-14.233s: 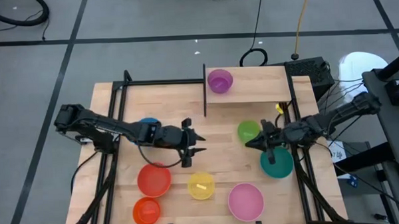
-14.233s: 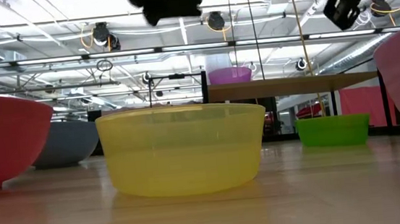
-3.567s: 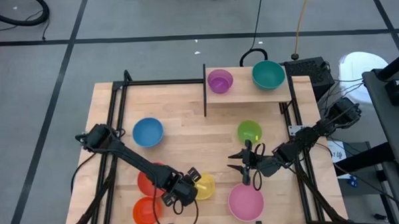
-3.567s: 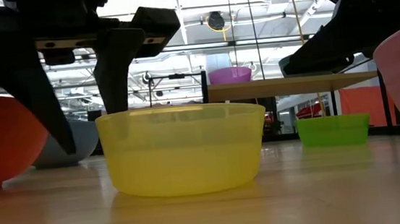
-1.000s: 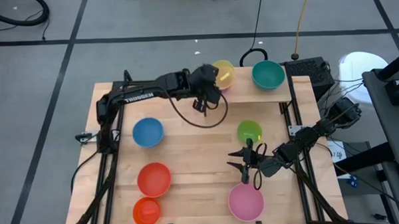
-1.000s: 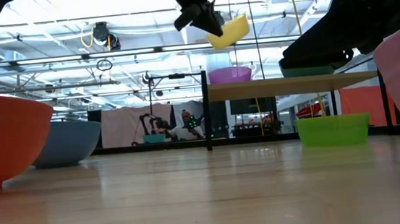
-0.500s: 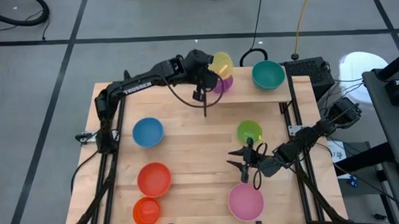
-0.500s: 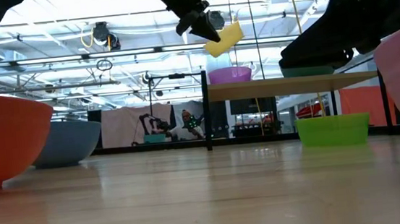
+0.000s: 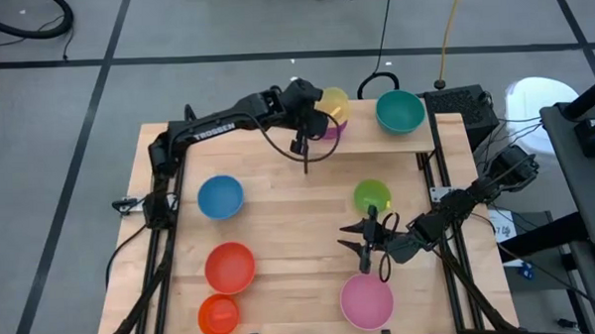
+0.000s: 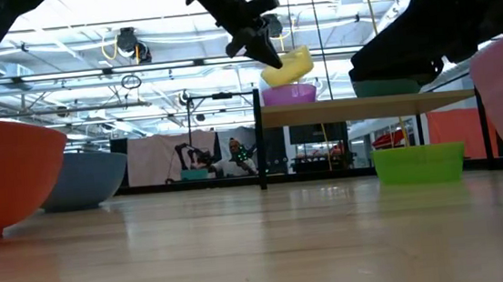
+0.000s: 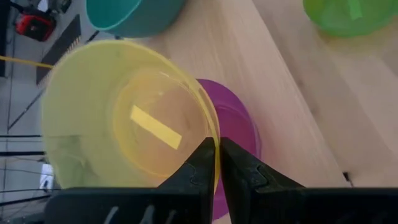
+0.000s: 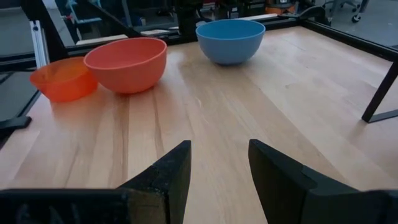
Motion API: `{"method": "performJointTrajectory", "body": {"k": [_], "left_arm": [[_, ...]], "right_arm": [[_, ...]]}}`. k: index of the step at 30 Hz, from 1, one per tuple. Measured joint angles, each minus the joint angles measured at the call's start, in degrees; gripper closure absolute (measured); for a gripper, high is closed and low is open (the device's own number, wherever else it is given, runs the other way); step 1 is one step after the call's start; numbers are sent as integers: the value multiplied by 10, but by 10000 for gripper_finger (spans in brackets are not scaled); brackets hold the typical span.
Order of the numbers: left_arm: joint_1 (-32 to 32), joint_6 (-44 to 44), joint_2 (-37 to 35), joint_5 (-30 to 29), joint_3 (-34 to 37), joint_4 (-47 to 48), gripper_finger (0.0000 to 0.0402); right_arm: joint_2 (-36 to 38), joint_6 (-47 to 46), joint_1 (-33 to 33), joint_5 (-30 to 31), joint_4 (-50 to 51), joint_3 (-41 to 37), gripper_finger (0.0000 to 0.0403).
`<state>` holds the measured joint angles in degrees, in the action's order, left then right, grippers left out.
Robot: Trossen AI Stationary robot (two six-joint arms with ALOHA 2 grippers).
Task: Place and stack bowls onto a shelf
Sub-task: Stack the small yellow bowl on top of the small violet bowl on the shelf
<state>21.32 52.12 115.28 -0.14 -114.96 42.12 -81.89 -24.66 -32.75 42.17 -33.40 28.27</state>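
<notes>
Yellow translucent plastic bowl (image 9: 333,105) hangs tilted just above the purple plastic bowl (image 11: 237,134) on the pale-wood shelf board (image 9: 376,136), rim pinched by the left gripper (image 11: 216,163), fingers pressed tight on it. Teal plastic bowl (image 9: 400,112) sits beside on the shelf. Right gripper (image 12: 217,165) hovers w/ fingers spread near the pink plastic bowl (image 9: 367,299) and lime green bowl (image 9: 372,196).
</notes>
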Motion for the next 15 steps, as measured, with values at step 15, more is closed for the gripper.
{"method": "performJointTrajectory", "body": {"k": [15], "left_arm": [[1, -5, 21, -4, 0, 31, 354]], "right_arm": [[0, 3, 0, -1, 2, 0, 248]]}}
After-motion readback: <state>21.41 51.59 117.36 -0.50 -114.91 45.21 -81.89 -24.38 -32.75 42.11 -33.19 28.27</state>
